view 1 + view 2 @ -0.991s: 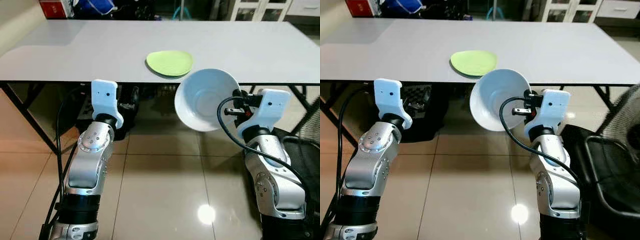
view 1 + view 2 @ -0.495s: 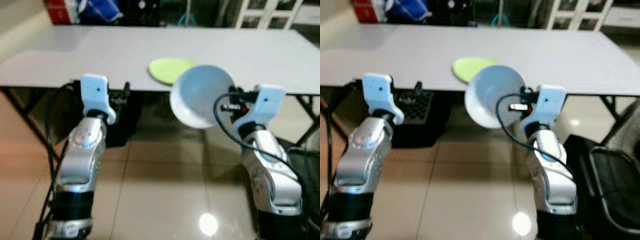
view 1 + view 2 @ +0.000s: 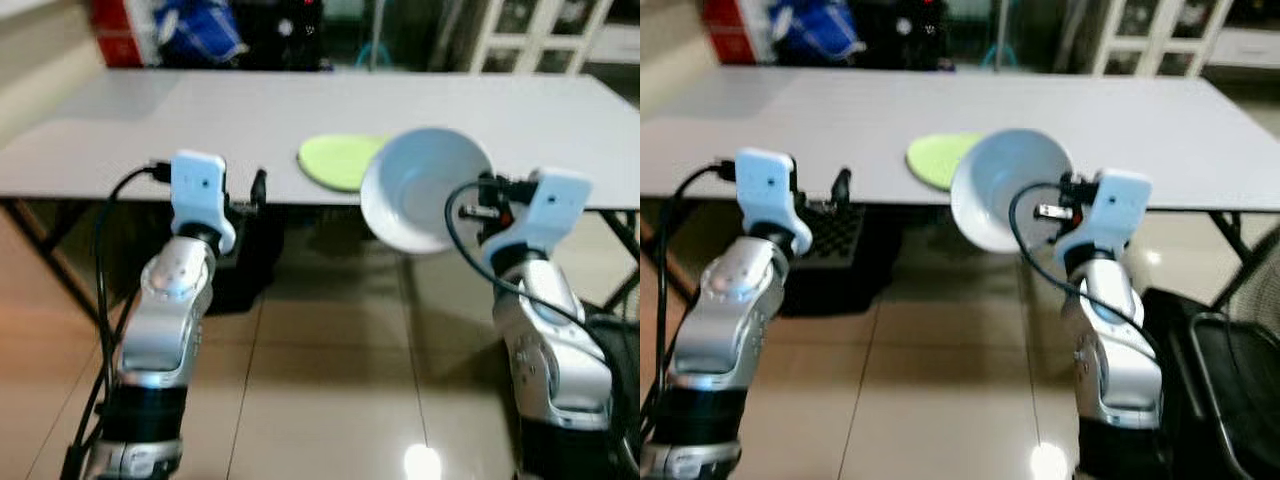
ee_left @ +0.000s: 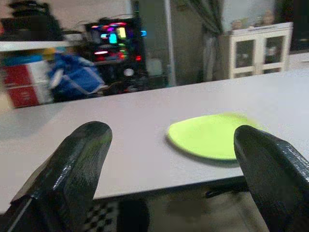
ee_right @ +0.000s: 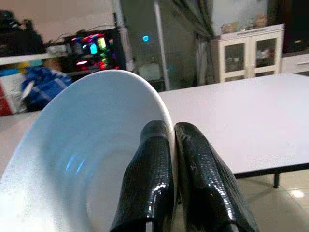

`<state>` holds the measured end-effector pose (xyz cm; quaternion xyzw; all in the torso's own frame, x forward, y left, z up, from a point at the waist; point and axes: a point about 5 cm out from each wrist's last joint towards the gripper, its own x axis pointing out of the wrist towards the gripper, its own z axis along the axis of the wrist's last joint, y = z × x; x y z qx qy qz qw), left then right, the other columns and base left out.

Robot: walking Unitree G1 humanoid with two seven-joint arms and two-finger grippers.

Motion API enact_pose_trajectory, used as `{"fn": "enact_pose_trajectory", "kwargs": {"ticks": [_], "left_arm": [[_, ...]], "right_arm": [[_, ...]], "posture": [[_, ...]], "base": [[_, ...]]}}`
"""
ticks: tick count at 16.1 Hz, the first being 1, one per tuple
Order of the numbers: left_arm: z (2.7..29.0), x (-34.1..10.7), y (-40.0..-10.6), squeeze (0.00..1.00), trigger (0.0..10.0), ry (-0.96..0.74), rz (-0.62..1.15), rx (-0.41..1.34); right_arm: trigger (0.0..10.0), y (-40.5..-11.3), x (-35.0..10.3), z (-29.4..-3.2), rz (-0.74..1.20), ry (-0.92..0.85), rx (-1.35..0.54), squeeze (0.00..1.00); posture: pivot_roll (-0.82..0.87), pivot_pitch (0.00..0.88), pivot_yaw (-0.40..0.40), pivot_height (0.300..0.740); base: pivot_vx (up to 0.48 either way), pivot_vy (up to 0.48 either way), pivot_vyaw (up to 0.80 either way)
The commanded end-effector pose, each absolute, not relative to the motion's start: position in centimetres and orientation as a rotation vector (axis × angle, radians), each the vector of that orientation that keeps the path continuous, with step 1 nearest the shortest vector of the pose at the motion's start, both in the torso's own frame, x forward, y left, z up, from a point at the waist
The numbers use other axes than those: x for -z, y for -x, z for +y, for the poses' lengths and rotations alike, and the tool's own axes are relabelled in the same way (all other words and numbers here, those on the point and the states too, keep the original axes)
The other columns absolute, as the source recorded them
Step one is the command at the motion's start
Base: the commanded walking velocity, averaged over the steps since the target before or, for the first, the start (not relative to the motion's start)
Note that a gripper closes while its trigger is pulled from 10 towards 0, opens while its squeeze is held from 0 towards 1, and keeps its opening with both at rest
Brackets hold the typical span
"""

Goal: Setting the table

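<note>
Right pincer (image 5: 169, 159) is pinching the rim of the white bowl (image 3: 420, 190), tilted, just off the desk's (image 3: 150, 110) near edge beside the green plate (image 3: 340, 160). Left pincer (image 4: 169, 174) is hanging spread, empty. Risk: bowl slipping from thin rim hold, or striking the edge

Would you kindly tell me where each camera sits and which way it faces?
Left eye: on the head, looking down at the table; both arms show.
Right eye: beside it, same scene.
Left wrist: looks along the open left hand across the table at the green plate.
Right wrist: looks along the right hand pinching the white bowl by its rim.
All share the table.
</note>
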<state>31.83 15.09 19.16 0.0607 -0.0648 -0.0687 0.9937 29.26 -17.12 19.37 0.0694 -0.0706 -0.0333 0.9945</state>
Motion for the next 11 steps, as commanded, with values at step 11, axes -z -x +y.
{"fn": "enact_pose_trajectory", "kwargs": {"ticks": [11], "left_arm": [[14.17, -19.04, -31.35, 0.0, 10.0, -0.144, -0.122, 0.224]], "right_arm": [[10.0, -29.41, -19.47, -17.39, -0.113, -0.156, 0.076, 0.0]], "posture": [[-0.02, 0.0, 0.022, 0.74]], "base": [[0.41, 0.0, -0.22]]}}
